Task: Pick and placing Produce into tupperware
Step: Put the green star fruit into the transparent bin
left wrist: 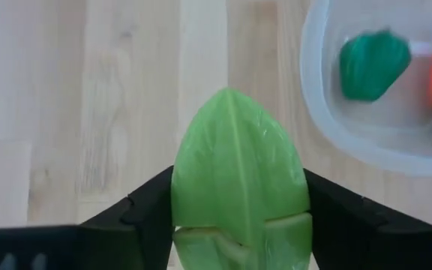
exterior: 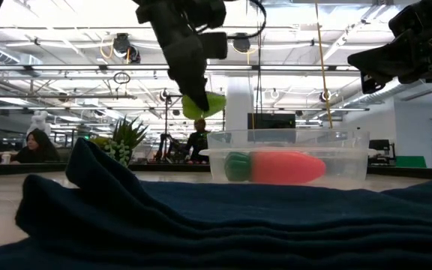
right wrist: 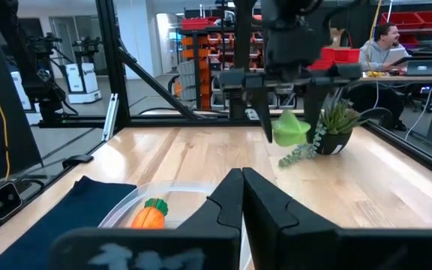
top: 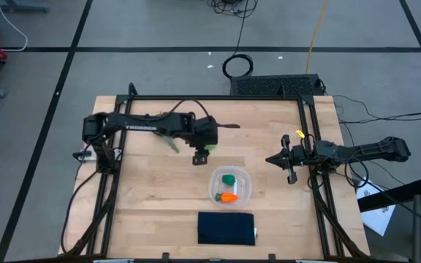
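My left gripper [top: 202, 156] is shut on the light lime-green piece [left wrist: 237, 180] and hangs above the table just left of and beyond the clear tupperware [top: 245, 191]. The tupperware holds the dark green lump [top: 229, 179] and the orange carrot [top: 227, 196], which lies on its side [exterior: 287, 166]. My right gripper [top: 275, 159] is shut and empty, above the table to the right of the tupperware. My left gripper pinches the lime-green piece by its two opposite sides [left wrist: 180, 196] between its two fingers [left wrist: 145, 206]. The fingers point down from above. The piece is lifted clear of the table [exterior: 205, 105], its pointed end sticking out past the fingertips.
A dark navy cloth [top: 226, 228] lies at the near edge, just in front of the tupperware. A leafy plant sprig [right wrist: 334, 126] lies on the table under the left arm, toward the far side. Dark frame rails [top: 311, 146] run along the table's sides.
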